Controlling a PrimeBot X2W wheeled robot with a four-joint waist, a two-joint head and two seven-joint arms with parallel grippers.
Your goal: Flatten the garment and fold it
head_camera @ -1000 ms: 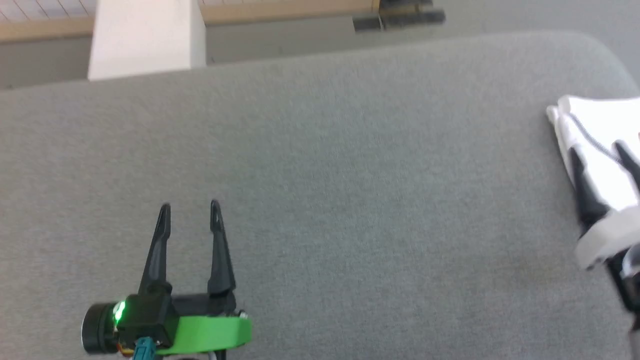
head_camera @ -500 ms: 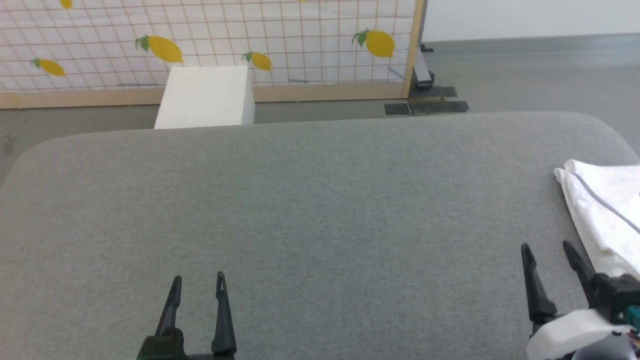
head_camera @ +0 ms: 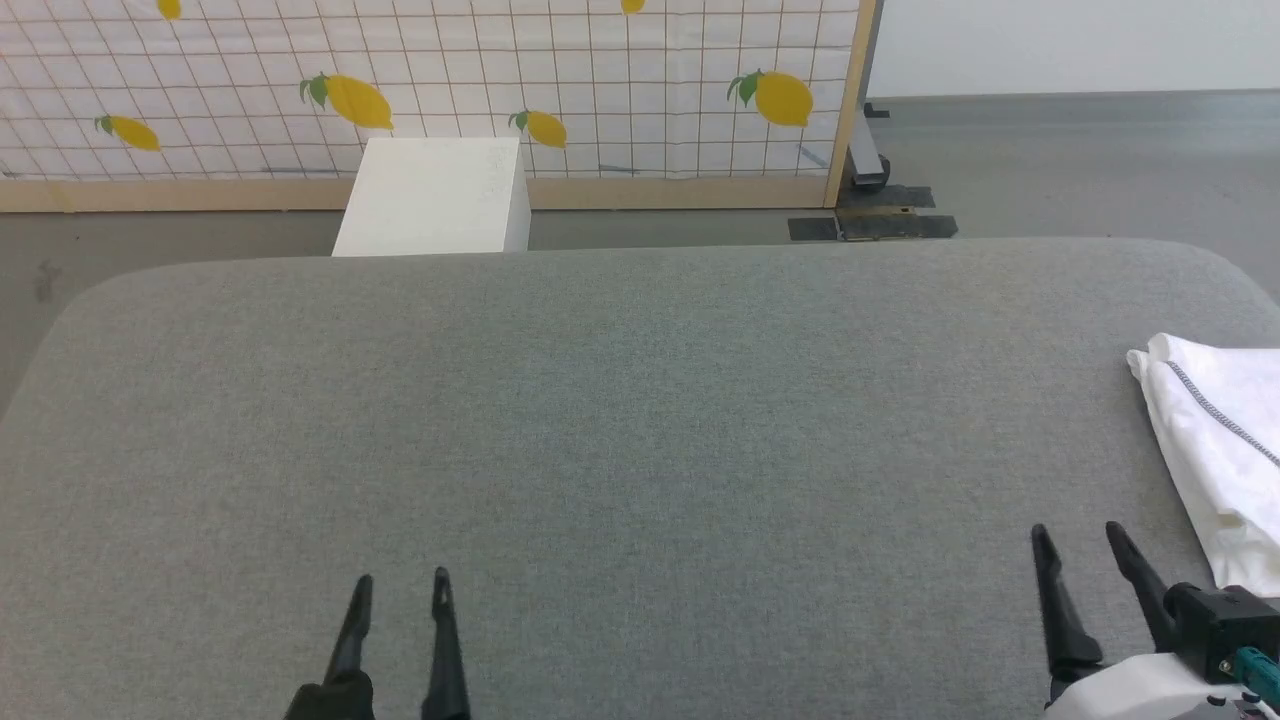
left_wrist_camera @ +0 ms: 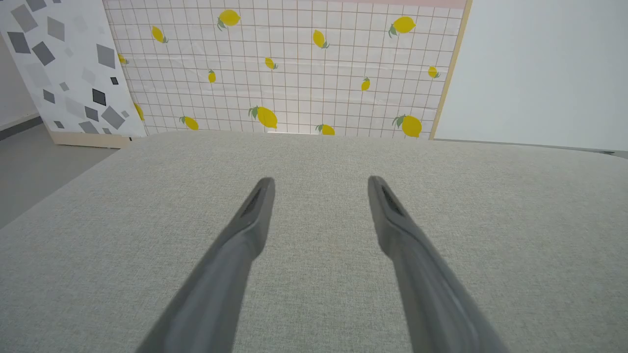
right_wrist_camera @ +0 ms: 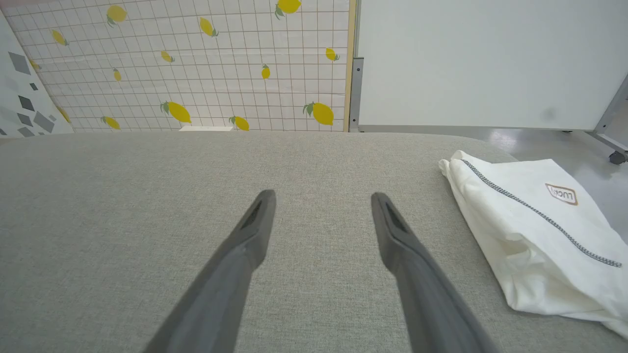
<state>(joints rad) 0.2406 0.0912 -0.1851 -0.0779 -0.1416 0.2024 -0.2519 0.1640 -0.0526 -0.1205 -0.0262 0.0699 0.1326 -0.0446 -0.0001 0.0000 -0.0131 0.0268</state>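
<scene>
Just right of the right gripper (head_camera: pixel 1078 531): the white shirt (head_camera: pixel 1215 440).
Its long axis runs roughly along the fingers. Both grippers hang empty, jaws spread; the left gripper (head_camera: pixel 402 577) is well apart.

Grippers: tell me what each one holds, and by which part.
Nothing is held. The left gripper and the right gripper both stand open over the grey surface. The garment lies untouched, off to the right gripper's right.

The tabletop (head_camera: pixel 640 400) is covered in matt, coarse-woven grey cloth. At three o'clock the garment (head_camera: pixel 1220 450) is thin, smooth white fabric. The white box (head_camera: pixel 435 200) at eleven looks smooth, matt.
</scene>
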